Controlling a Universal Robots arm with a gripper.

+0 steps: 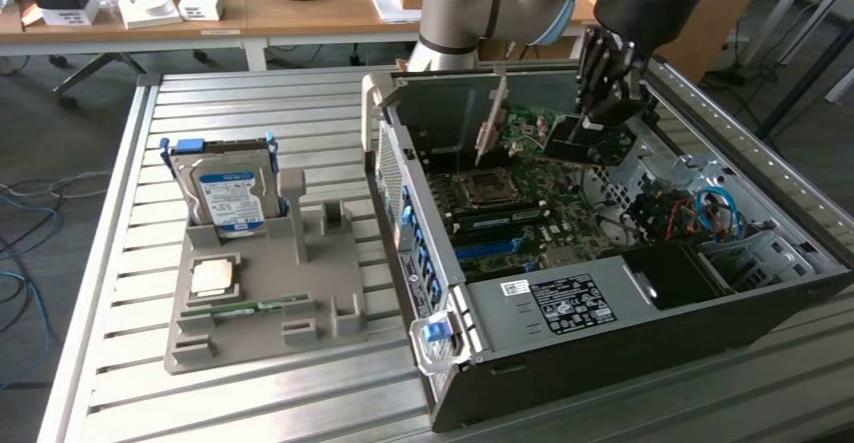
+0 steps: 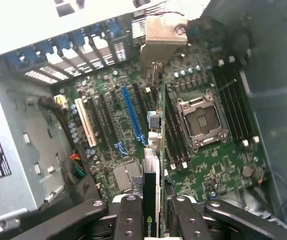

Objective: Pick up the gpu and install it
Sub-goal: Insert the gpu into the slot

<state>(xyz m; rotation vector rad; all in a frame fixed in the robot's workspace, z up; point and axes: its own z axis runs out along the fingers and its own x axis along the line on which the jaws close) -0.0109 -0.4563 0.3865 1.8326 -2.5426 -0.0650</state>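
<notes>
My gripper point(image 1: 603, 113) hangs inside the open computer case point(image 1: 747, 308), shut on the gpu point(image 1: 585, 143). The card is black at the held end, and its metal bracket points toward the case's rear wall. In the wrist view the gpu point(image 2: 152, 165) runs edge-on from between my fingers point(image 2: 129, 216) to its silver bracket point(image 2: 162, 35). It hovers above the motherboard point(image 2: 218, 165), roughly over the gap between the blue slot point(image 2: 131, 117) and the CPU socket point(image 2: 201, 120). It does not touch the board.
On the exterior view's left, a grey fixture tray point(image 1: 327, 293) holds the silver hard drive point(image 1: 227, 191), a small chip point(image 1: 214, 278) and a green memory stick point(image 1: 247, 310). The power supply point(image 1: 567, 303) closes off the case's near end. Blue cables point(image 1: 714, 208) lie at its right.
</notes>
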